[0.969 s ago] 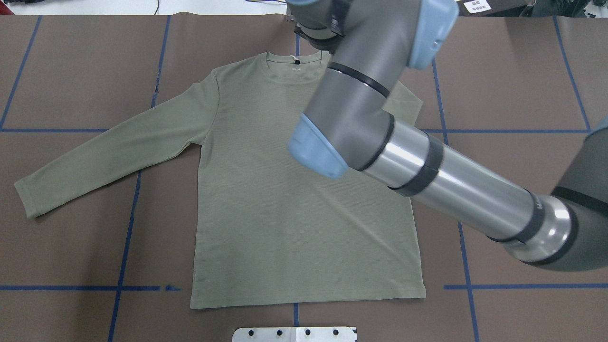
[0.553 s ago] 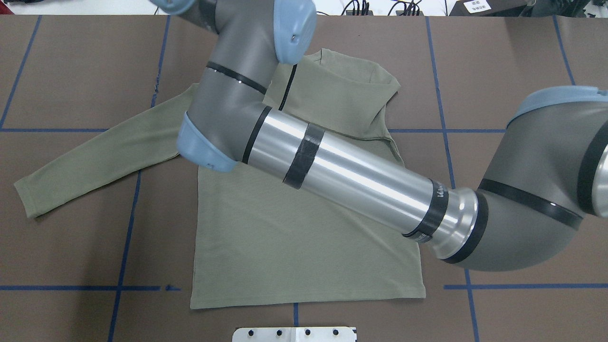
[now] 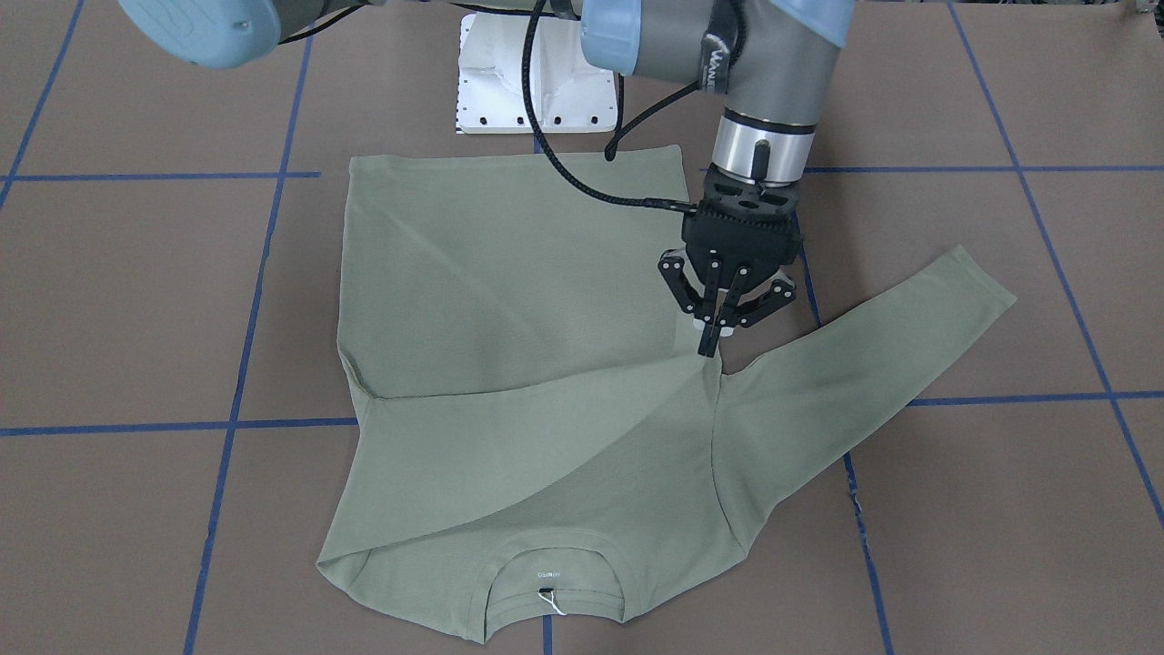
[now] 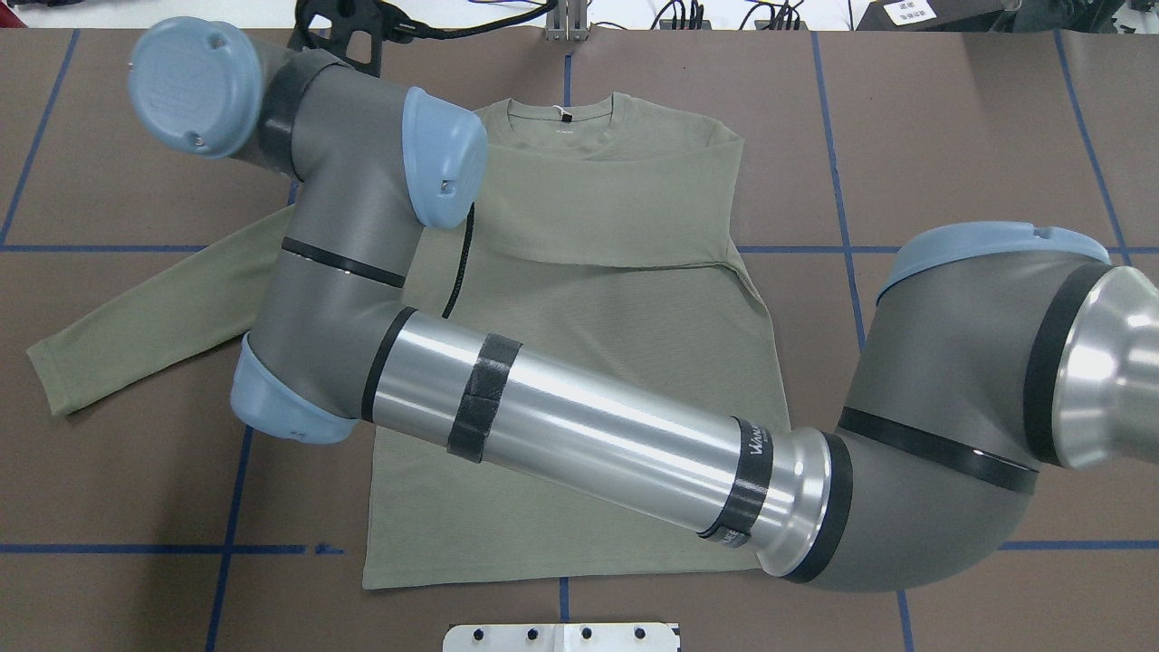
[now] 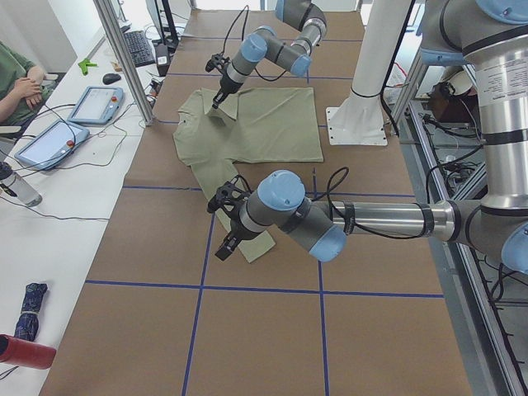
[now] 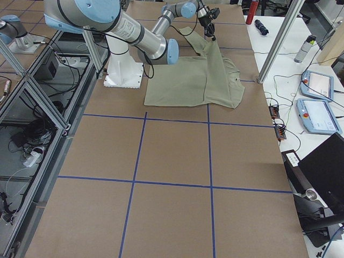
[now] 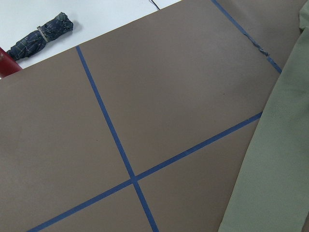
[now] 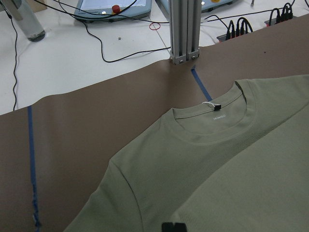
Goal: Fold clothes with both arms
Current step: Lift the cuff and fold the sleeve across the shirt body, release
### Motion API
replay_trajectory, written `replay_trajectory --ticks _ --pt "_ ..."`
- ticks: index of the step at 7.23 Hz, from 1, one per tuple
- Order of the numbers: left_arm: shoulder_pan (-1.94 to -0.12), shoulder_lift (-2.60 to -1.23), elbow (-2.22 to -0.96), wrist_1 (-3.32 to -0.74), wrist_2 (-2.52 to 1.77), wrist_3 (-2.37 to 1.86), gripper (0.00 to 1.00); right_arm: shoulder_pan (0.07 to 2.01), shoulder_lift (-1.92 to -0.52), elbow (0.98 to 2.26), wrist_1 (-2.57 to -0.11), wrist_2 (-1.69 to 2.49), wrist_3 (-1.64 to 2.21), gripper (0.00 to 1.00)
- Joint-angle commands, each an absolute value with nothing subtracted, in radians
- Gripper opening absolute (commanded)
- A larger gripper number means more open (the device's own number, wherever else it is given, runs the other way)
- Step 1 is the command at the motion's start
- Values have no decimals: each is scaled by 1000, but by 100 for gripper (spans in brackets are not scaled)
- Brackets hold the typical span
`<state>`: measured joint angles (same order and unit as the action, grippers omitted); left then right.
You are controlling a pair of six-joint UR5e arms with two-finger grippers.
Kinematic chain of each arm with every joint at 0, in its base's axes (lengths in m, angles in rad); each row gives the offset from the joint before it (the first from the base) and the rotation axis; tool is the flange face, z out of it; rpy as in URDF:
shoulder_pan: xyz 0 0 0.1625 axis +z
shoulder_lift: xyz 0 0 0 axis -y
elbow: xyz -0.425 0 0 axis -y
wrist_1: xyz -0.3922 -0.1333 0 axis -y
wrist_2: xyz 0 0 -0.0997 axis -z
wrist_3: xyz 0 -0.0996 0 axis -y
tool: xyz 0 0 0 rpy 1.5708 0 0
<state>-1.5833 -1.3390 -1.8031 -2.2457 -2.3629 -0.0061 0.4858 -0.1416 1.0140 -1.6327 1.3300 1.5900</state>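
Observation:
The sage-green shirt (image 3: 509, 273) lies flat on the brown table, neck and white label (image 8: 217, 106) at the far edge. Its right-hand sleeve side is folded over the chest (image 4: 616, 199). The other sleeve (image 4: 154, 317) lies stretched out to the left. My right arm (image 4: 589, 435) reaches across the shirt. Its gripper (image 3: 712, 344) is shut on the end of the fold, just above the left armpit; it is hidden in the overhead view. My left gripper (image 5: 228, 241) hovers by the stretched sleeve's cuff; it is wide open.
The white base plate (image 3: 536, 91) stands at the near edge by the shirt's hem. An aluminium post (image 8: 182, 29) rises at the far edge behind the collar. Blue tape lines (image 7: 120, 159) cross the table. Pendants, cables and a seated operator (image 5: 16, 82) are beyond.
My right arm has swung from the shirt's right side over to its left, carrying the sleeve side across the chest. The fold now lies over the upper body.

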Motion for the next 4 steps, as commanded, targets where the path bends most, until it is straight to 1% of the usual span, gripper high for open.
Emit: replay_trajectory --ticks 1,2,3,4 --pt "-1583 -1338 -1801 -2246 -2362 -6 100 466 -126 979 -1567 1327 1589 0" --pt "-1583 -1339 -1799 -2246 -2362 -6 100 463 -124 950 -1502 1325 1592 29" --pt "-1583 -1339 -1798 -2246 -2362 -6 100 463 -132 937 -1497 1321 1579 97" --pt "-1583 -1339 -1798 -2246 -2362 -6 100 465 -126 924 -1496 1319 1580 99"
